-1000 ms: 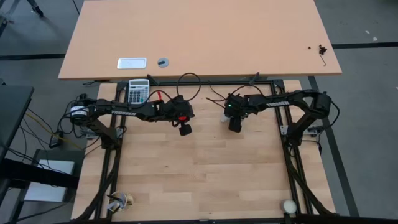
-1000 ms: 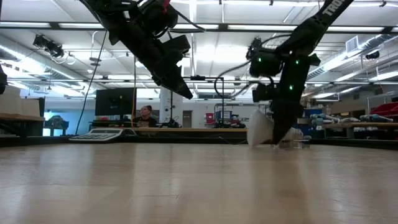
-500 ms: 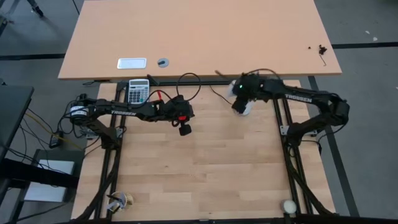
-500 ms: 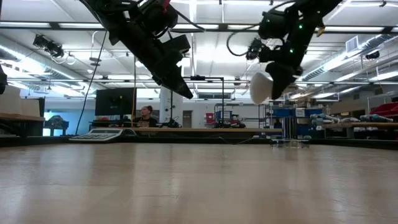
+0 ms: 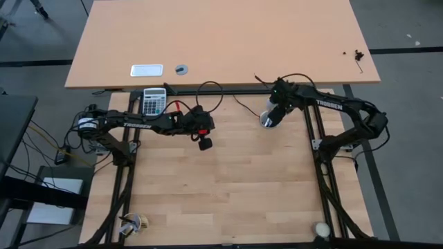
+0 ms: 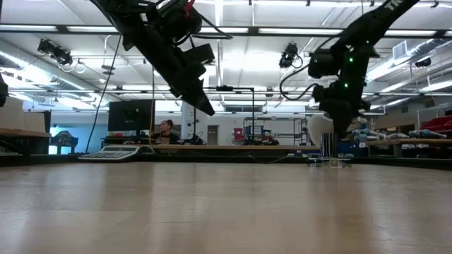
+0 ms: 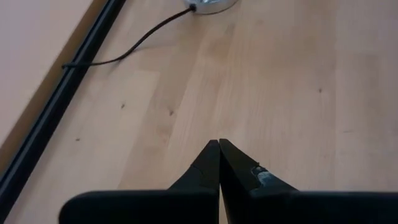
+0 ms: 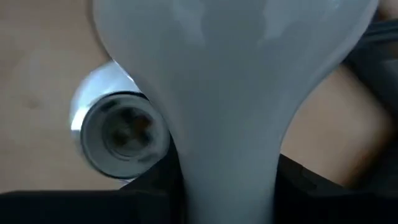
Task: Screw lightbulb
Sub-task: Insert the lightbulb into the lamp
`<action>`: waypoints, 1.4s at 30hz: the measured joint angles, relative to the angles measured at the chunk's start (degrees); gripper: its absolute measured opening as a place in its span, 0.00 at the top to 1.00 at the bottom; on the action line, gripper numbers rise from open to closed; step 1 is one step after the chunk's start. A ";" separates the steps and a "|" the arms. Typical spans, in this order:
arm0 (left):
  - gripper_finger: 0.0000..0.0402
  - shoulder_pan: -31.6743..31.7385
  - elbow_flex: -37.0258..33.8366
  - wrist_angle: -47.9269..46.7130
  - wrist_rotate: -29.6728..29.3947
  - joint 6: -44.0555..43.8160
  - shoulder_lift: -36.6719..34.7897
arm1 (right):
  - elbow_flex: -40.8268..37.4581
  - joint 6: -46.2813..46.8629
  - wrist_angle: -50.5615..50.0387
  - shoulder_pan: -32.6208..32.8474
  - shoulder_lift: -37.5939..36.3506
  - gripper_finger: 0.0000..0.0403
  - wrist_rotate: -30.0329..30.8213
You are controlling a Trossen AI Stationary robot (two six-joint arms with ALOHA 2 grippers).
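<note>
My right gripper (image 5: 272, 116) is shut on the white lightbulb (image 6: 319, 128) near the table's far edge, right of the middle. The bulb hangs just above the round silver socket (image 6: 328, 161), which lies flat on the table with its black cord (image 7: 124, 50) trailing off. In the right wrist view the bulb (image 8: 230, 56) fills the picture, and the socket's opening (image 8: 121, 134) shows beside it. My left gripper (image 5: 205, 144) hovers shut and empty over the table's far left part, with the socket (image 7: 208, 5) ahead of it. My right gripper pinches the bulb's narrow tapered part (image 8: 227, 180) between its two fingers, one dark finger (image 8: 155, 190) on each side. The fingers point steeply down. The bulb is lifted clear of the table and the socket, its wide dome (image 6: 316, 127) standing out beside the fingers.
A calculator (image 5: 154, 102) lies at the far left edge. A cream ball (image 5: 322, 229) sits at the near right corner and a small object (image 5: 138, 223) at the near left. A second table (image 5: 221, 41) stands beyond the far edge. A person (image 6: 167, 130) sits far behind.
My right gripper has lifted the lightbulb off the table, carried it toward the far right and rolled its wrist. It then sank a little, and the bulb now hangs over the socket. The socket has stayed where it was.
</note>
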 joint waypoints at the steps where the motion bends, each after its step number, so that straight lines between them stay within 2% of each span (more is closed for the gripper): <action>1: 0.99 0.00 0.00 0.04 -0.10 -0.10 0.00 | -0.92 0.87 1.55 0.22 -0.03 0.62 -2.33; 4: 0.99 0.00 0.00 0.74 -0.15 -0.16 0.00 | -3.82 3.85 7.13 2.56 -0.15 0.62 -8.84; 7: 0.99 0.00 0.00 0.64 -0.15 -0.42 0.00 | -6.10 6.85 12.81 6.22 -0.13 0.62 -11.78; 12: 0.99 -0.09 -2.16 5.05 0.41 -1.17 -0.02 | -8.45 11.87 20.76 13.10 0.22 0.62 -12.38; 16: 1.00 -0.17 -6.62 13.70 5.00 -3.60 -0.02 | -9.02 15.08 26.14 18.02 0.20 0.62 -12.37; 21: 1.00 -1.27 -13.64 27.55 6.78 -5.62 -0.02 | -9.02 16.96 31.29 22.64 0.20 0.63 -10.28; 24: 1.00 -1.81 -16.89 32.79 6.91 -5.70 -0.02 | -9.02 18.09 33.97 24.38 0.20 0.63 -9.27; 34: 1.00 -1.92 -18.53 33.74 6.56 -5.10 -0.02 | -8.82 17.98 39.41 25.98 0.20 0.63 -7.90; 42: 1.00 -1.92 -18.53 34.20 5.79 -5.14 -0.02 | -4.77 15.70 28.87 24.71 -1.09 0.63 -0.95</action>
